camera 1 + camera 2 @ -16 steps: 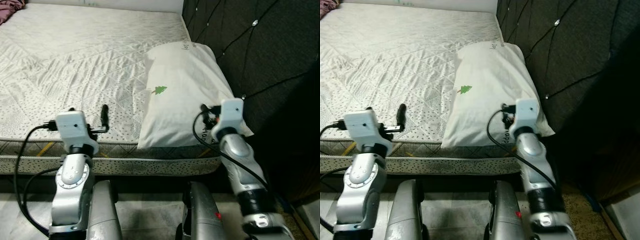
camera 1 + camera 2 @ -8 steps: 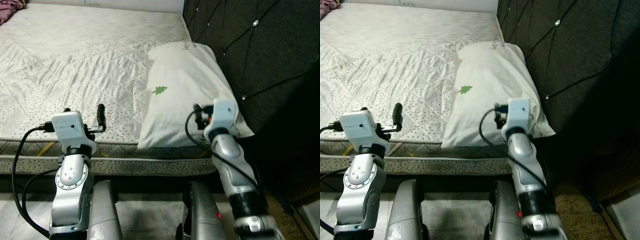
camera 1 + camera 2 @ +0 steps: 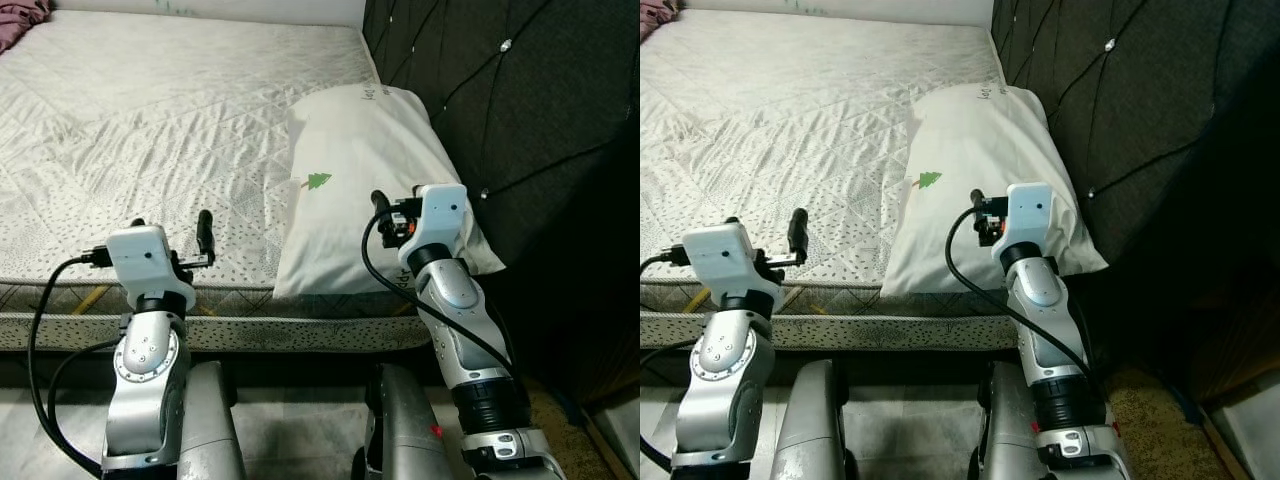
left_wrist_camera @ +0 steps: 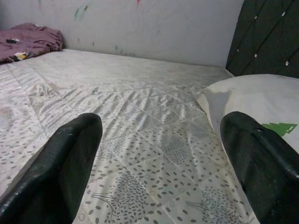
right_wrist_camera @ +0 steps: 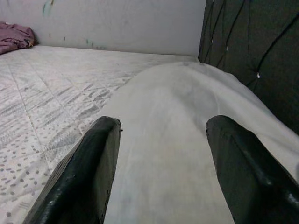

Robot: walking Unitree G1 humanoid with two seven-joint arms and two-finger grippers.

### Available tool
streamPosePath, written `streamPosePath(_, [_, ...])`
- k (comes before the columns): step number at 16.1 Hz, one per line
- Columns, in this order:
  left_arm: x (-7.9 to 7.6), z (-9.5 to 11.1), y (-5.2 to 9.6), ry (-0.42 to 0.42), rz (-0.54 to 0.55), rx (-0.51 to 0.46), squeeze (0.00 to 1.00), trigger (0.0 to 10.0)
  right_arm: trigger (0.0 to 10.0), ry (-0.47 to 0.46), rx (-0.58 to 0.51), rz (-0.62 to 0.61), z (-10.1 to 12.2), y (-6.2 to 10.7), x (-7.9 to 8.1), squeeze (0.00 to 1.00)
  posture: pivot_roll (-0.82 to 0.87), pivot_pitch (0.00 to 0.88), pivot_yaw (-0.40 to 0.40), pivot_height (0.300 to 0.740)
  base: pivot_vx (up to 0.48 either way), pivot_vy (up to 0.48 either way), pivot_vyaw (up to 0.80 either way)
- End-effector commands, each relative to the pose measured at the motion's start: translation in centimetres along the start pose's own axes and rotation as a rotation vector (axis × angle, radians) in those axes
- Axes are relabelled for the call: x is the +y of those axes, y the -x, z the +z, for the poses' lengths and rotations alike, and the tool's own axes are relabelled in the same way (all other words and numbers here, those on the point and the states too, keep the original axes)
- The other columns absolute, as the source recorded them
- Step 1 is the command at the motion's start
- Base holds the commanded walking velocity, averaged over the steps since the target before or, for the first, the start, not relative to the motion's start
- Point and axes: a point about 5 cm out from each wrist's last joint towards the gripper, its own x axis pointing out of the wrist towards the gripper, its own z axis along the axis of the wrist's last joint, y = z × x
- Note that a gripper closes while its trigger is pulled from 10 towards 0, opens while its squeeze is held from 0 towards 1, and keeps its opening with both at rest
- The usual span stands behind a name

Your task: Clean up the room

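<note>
Fingers on both grippers are spread apart with nothing between them. Left gripper (image 4: 159,168) hovers low over the near edge of the bed (image 3: 150,120), aimed across the mattress toward the far wall (image 4: 140,28); its two black fingers (image 4: 56,172) frame bare quilted sheet with a grey dotted print. Right gripper (image 5: 161,172) sits over the near end of the pillow (image 3: 370,170), fingers (image 5: 77,172) wide on either side of the white fabric, not clamped on it.

Pillow is white with a small green tree print (image 3: 319,181) on its left side and some lettering at the far end. It lies lengthwise along the right side of the bed, touching the dark tufted headboard (image 3: 520,110), and its near corner hangs slightly past the mattress edge. Mattress cover is off-white with diamond stitching and looks a bit wrinkled near the middle.

Purple-pink cloth (image 4: 28,42) is bunched at the far left corner of the bed, against the wall. Wall has a few small coloured marks.

Both silver arms rise from below, black cables looping off each wrist. Robot's legs (image 3: 400,430) stand on the floor just beside the bed frame.
</note>
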Motion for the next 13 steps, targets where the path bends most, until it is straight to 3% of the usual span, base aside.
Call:
streamPosePath(1, [-0.3,0.2,-0.1,-0.001,-0.008,-0.013,0.00,10.0,10.0,-0.005,-0.013,-0.009,0.5,-0.3,-0.5,0.00,0.04,0.000,-0.056,0.606,0.000,0.000,0.00])
streamPosePath(7, [-0.8,0.0,-0.2,-0.011,-0.019,-0.006,0.00,10.0,10.0,-0.008,-0.014,-0.018,0.6,-0.4,-0.8,0.00,0.03,0.000,-0.051,0.675,0.000,0.000,0.00])
streamPosePath(9, [-0.3,0.0,-0.3,-0.061,0.037,0.006,0.00,10.0,10.0,-0.004,-0.016,-0.027,0.7,-0.5,-1.0,0.00,0.04,0.000,-0.049,0.700,0.000,0.000,0.00])
streamPosePath(11, [-0.3,0.3,-1.4,-0.092,0.104,0.005,0.00,10.0,10.0,-0.004,-0.011,-0.037,0.6,-0.6,-1.2,0.00,0.05,0.000,-0.052,0.725,0.000,0.000,0.00])
streamPosePath(13, [-0.6,1.7,-2.5,-0.116,0.106,-0.038,0.00,10.0,10.0,-0.007,-0.011,-0.033,0.5,-0.7,-0.9,0.00,0.04,0.000,-0.054,0.740,0.000,0.000,0.00])
